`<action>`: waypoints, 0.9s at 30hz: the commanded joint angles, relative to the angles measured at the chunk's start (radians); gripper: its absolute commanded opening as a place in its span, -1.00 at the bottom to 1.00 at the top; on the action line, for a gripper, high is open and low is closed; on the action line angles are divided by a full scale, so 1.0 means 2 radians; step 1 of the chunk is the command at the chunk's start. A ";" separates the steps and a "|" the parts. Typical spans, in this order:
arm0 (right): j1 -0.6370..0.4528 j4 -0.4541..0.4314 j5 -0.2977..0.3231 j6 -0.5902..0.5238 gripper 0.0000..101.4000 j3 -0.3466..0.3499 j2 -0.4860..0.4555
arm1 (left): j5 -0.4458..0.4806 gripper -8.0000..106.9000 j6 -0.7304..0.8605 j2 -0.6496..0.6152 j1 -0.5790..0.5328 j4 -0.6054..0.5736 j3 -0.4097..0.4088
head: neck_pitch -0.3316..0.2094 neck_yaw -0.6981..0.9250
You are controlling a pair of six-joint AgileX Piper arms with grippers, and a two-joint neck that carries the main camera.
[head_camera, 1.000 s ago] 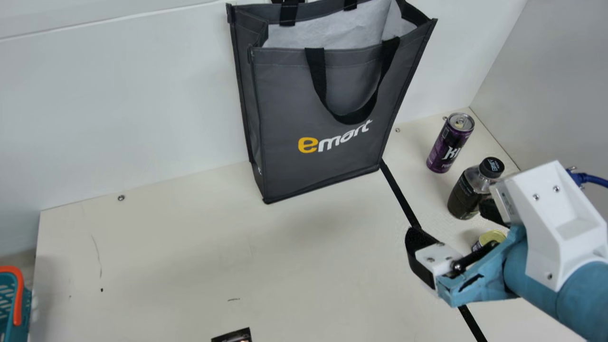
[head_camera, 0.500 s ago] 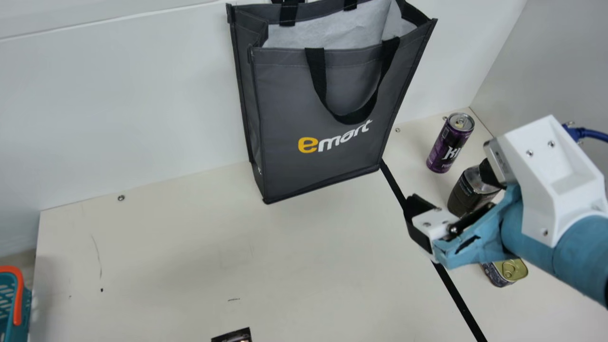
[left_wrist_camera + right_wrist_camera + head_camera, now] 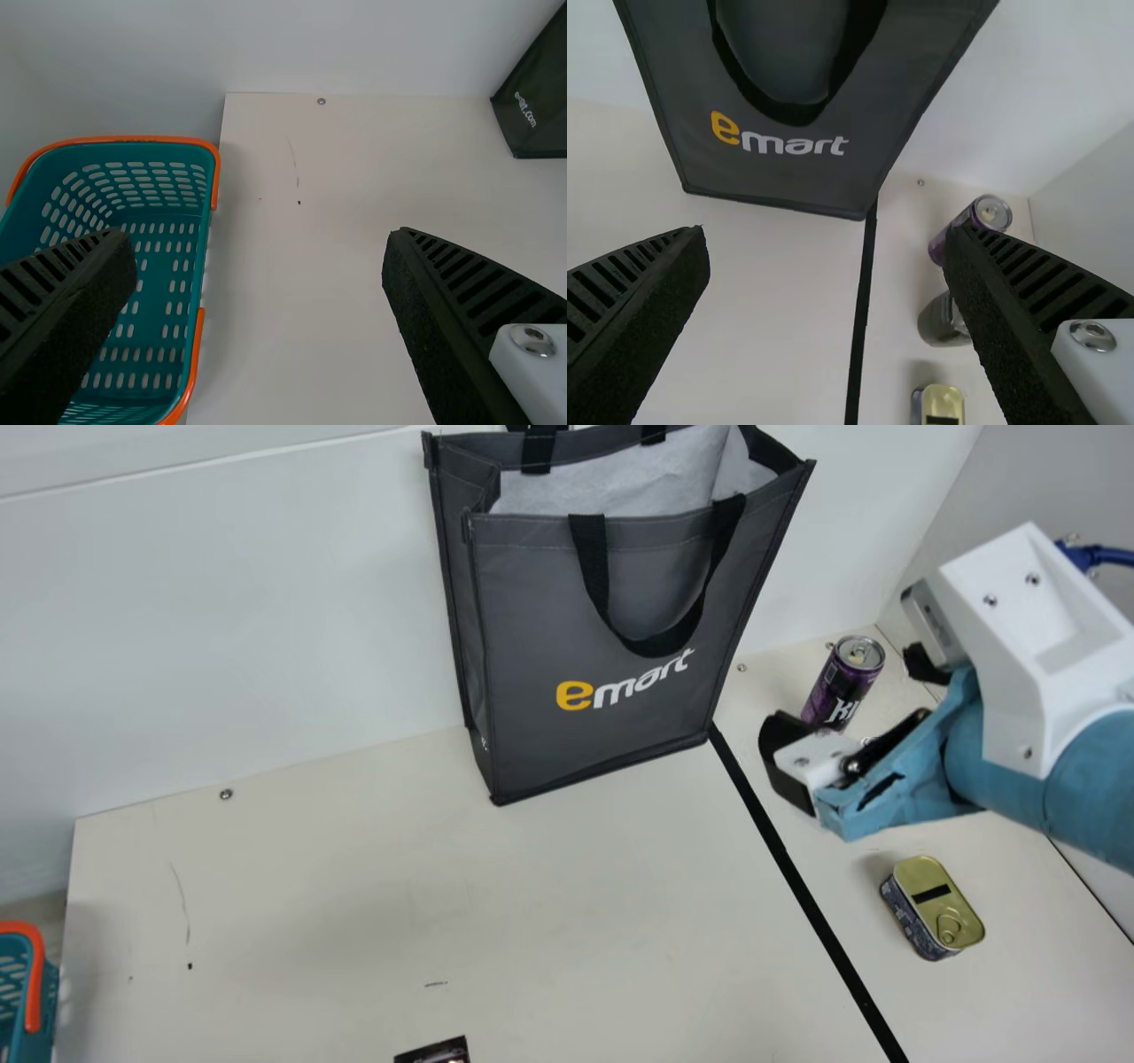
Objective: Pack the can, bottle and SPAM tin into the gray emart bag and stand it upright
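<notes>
In the main view my right gripper (image 3: pixel 846 695) is open, held above the table in front of the purple can (image 3: pixel 840 682). The SPAM tin (image 3: pixel 932 908) lies nearer the front, gold lid up. The gray emart bag (image 3: pixel 594 620) stands upright and open-topped against the back wall. In the right wrist view the open right gripper (image 3: pixel 824 266) has nothing between its fingers; the can (image 3: pixel 983 215), dark bottle (image 3: pixel 943 320) and tin (image 3: pixel 939 405) are partly behind one finger or at the edge. My left gripper (image 3: pixel 261 266) is open and empty in the left wrist view.
A teal basket (image 3: pixel 151 283) with orange handles stands at the table's left side. Black tape (image 3: pixel 824 921) runs across the table (image 3: pixel 354 921) between bag and groceries. A dark printed item (image 3: pixel 434 1051) lies at the front edge. White walls rise behind and at the right.
My right gripper has risen toward the back in the main view, uncovering the tin and now hiding the bottle and part of the can. The bag and the groceries have kept their places.
</notes>
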 commanded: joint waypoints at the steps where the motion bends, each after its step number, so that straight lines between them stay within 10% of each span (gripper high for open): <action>1: -0.003 0.004 -0.001 -0.017 0.87 -0.017 0.010 | 0.000 0.71 0.000 0.000 0.000 0.000 0.000 | -0.011 -0.001; 27: 0.000 0.043 -0.001 -0.187 0.87 -0.153 0.124 | 0.000 0.71 0.000 0.000 0.000 0.000 0.000 | -0.011 -0.001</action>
